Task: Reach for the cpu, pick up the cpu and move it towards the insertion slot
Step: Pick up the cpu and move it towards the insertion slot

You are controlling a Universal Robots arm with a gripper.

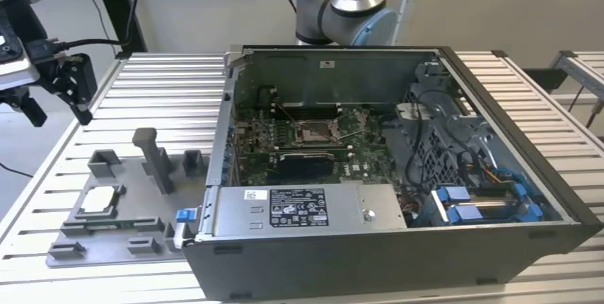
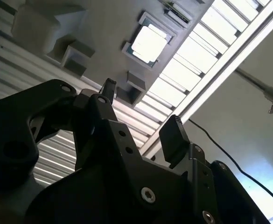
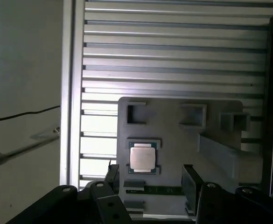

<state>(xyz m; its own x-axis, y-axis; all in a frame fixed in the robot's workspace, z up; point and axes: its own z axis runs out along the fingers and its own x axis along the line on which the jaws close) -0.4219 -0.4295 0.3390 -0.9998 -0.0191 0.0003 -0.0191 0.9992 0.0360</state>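
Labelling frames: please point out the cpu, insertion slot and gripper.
cpu point(image 3: 142, 157), first wrist view, centre of metal top.
insertion slot point(image 1: 315, 131), exterior view, brownish centre.
gripper point(image 3: 150, 175), first wrist view, midway between fingertips.

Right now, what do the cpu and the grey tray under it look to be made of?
The cpu: probably metal on top, a smooth silvery-white face that shines. The tray: likely plastic, matte even grey with moulded pegs and pockets.
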